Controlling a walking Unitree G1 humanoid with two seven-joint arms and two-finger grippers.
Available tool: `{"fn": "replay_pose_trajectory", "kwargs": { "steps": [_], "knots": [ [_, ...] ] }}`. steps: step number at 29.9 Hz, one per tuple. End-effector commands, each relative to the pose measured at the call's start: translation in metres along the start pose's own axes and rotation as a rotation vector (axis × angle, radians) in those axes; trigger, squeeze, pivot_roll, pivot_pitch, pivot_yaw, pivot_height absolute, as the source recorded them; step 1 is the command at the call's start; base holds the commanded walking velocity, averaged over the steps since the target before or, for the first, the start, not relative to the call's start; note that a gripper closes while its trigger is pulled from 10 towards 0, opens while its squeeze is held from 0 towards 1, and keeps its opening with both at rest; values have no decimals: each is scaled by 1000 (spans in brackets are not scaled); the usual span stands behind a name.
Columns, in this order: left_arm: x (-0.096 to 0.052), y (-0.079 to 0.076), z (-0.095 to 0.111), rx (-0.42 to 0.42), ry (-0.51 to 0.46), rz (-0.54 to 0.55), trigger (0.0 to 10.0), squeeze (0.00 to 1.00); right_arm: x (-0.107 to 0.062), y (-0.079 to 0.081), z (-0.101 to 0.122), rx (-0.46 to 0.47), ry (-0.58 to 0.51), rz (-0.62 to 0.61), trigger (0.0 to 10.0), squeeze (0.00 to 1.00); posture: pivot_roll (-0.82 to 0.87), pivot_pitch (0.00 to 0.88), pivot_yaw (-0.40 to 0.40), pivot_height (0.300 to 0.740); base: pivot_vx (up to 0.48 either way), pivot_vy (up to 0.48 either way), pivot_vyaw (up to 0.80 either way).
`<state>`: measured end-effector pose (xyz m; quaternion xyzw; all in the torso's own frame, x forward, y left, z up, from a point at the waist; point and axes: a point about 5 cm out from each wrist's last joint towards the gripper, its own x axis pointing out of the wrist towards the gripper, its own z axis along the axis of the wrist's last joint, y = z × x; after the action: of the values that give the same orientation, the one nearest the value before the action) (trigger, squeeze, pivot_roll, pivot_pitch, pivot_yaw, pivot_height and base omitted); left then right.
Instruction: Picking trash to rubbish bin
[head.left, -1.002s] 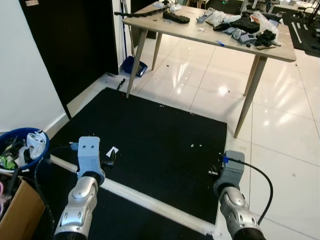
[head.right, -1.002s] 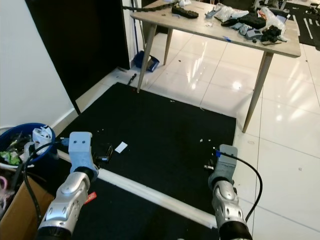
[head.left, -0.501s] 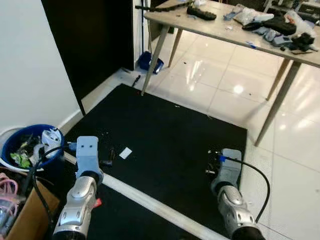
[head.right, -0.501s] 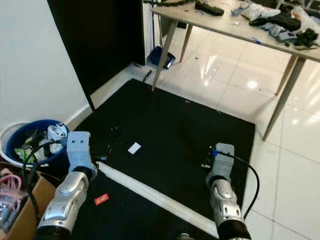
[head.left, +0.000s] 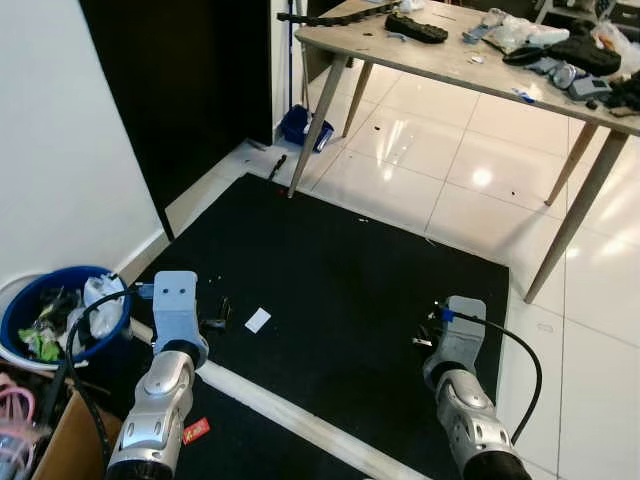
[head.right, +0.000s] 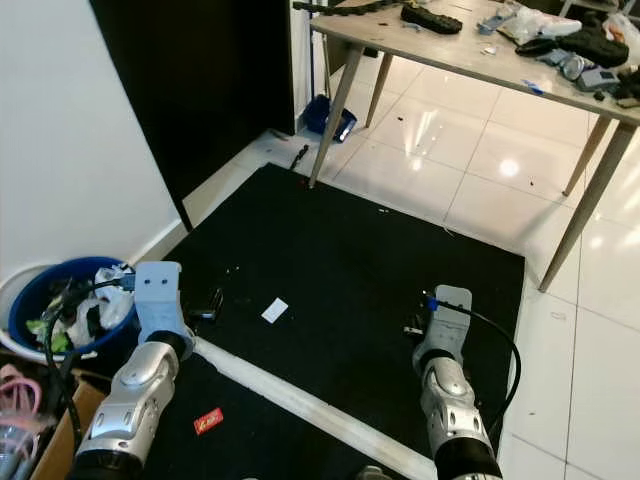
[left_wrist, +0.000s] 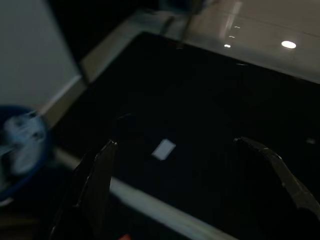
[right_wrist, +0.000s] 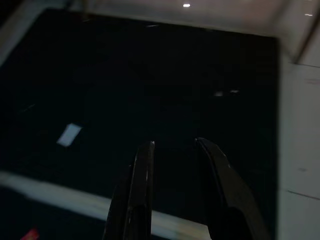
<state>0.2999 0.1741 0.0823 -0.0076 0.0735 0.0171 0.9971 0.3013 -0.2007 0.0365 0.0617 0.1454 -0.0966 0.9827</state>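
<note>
White paper scrap (head.left: 258, 320) lies flat on black mat (head.left: 380, 270), ahead of left gripper (left_wrist: 185, 165), jaws wide open; right gripper (right_wrist: 175, 150) partly open, empty. Light, floppy: prob. pinch at an edge. Bin (head.left: 20, 300) far left.

A wooden surface (head.left: 440, 62) cluttered with dark gear stands on glossy white tiles (head.left: 450, 170), beyond a black mat (head.left: 340, 290).

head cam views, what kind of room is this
Probably a workshop or lab corner rather than a lived-in room: glossy white floor tiles, a black mat, and a wooden table strewn with gear. A blue bin full of rubbish stands by the wall.
</note>
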Motion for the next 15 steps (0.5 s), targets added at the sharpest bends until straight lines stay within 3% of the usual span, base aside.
{"fn": "replay_pose_trajectory", "kwargs": {
  "steps": [1,15],
  "knots": [
    [-1,-3,-4,4,8,-9,10000,0,-1,-5,-2,8,9,-19,10000,0,24,144,-16,740,277,0,-563],
    [-2,-3,-4,3,9,-7,10000,0,0,-5,-1,15,8,-24,10000,0,25,145,-16,740,279,0,-606]
  ]
}}
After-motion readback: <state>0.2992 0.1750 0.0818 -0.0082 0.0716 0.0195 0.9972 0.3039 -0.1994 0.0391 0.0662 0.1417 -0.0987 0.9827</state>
